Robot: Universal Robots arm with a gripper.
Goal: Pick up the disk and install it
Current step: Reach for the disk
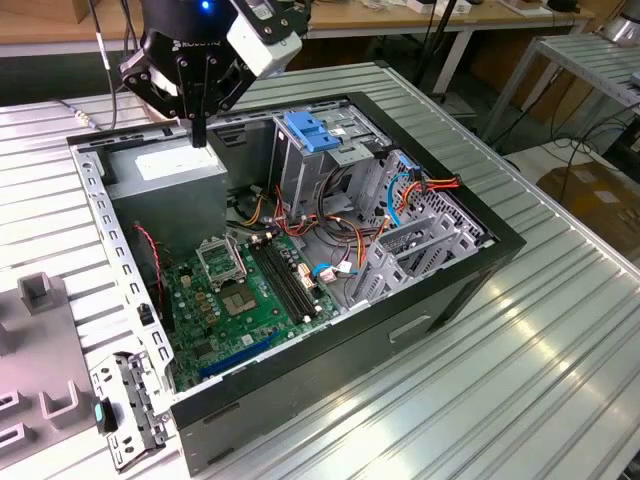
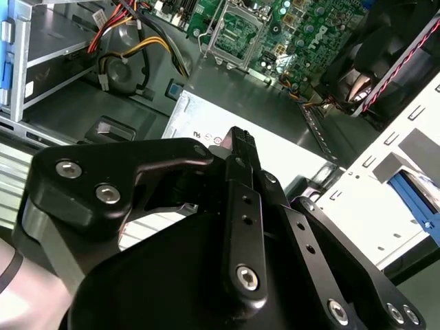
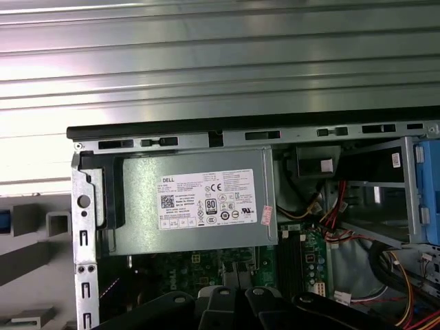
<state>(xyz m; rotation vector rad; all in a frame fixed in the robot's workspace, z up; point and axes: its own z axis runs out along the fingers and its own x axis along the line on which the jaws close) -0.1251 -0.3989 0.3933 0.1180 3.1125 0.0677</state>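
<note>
- The gripper (image 1: 199, 136) points straight down, its two black fingers (image 2: 242, 199) pressed together with nothing pinched between them.
- White lettering runs across the gripper's black housing in the exterior view; it is too small to make out.
- A white camera block (image 1: 262, 38) rides beside the housing.
- The fingertips hang over the grey power supply (image 1: 170, 185), which sits in the corner of the case toward the exterior view's left. I cannot tell whether they touch it.
- The power supply carries a white sticker (image 3: 206, 201) with a barcode, rows of fine print and a cluster of round approval marks.
- A small red-and-white tag (image 3: 267, 212) sits at the sticker's corner.
- Next to the power supply lies the green motherboard (image 1: 240, 290) with its bare processor socket and black memory slots.
- Beyond the motherboard stands the metal drive cage (image 1: 320, 175), with a blue plastic handle (image 1: 312, 132) on top.
- Red, orange and blue cables (image 1: 425, 185) run to the bay at the exterior view's right end of the open black case (image 1: 505, 250). Blue plastic shows there too.
- I cannot tell whether that is the disk, or where the disk lies.
- The case rests on a ribbed metal table (image 1: 480, 380), with grey fixture blocks (image 1: 40, 290) off to the exterior view's left.
</note>
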